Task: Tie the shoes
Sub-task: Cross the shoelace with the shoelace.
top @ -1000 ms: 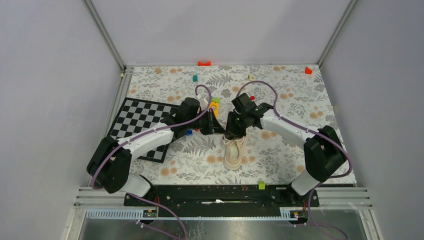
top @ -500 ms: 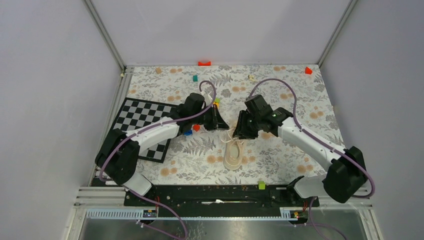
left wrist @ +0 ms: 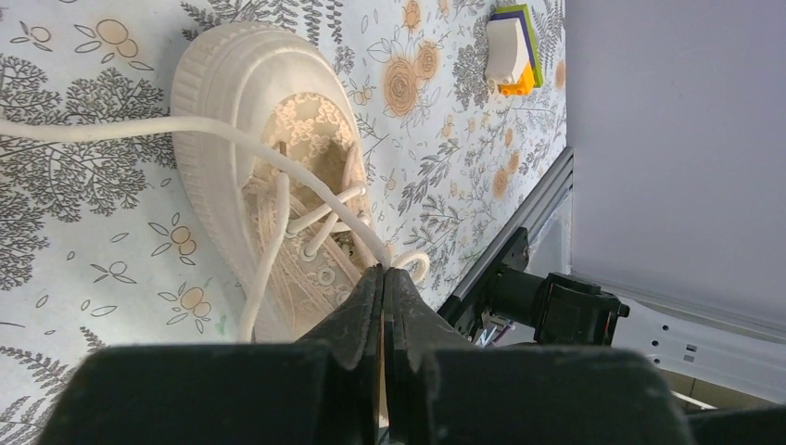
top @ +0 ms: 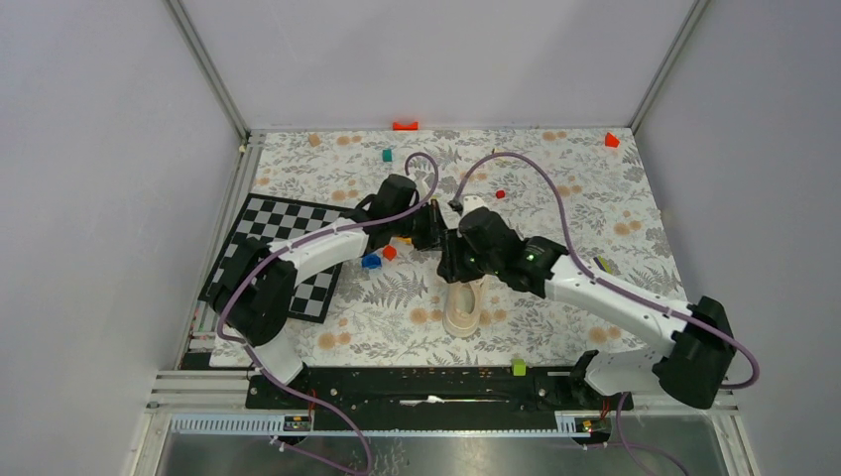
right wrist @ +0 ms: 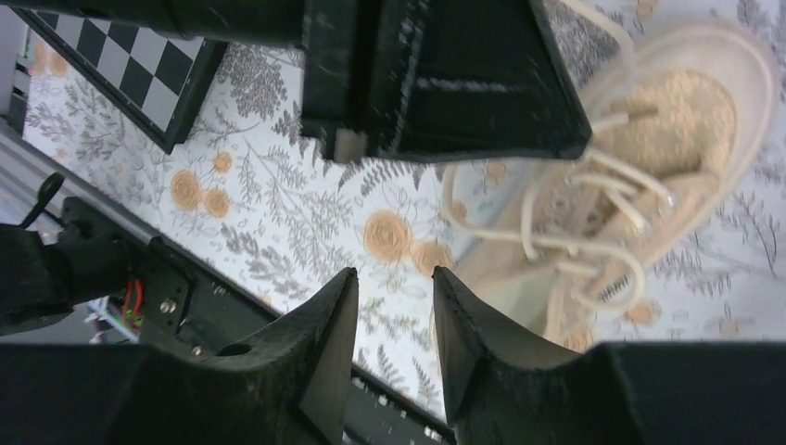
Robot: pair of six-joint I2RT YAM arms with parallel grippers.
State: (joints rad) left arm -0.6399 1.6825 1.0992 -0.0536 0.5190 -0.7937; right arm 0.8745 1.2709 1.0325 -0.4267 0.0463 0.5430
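left gripper (left wrist: 383, 278) pinching 1 lace (left wrist: 139, 124) of the sneaker (left wrist: 222, 83); right gripper (right wrist: 394, 278) half-open, empty; I'd hold it taut while right grabs the other.

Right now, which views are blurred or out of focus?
Right wrist: sneaker smeared and soft, right gripper fairly crisp. Left wrist: sneaker and lace sharp, left gripper blurred at its base near the lens. Top external: evenly lit, sharp, no glare.
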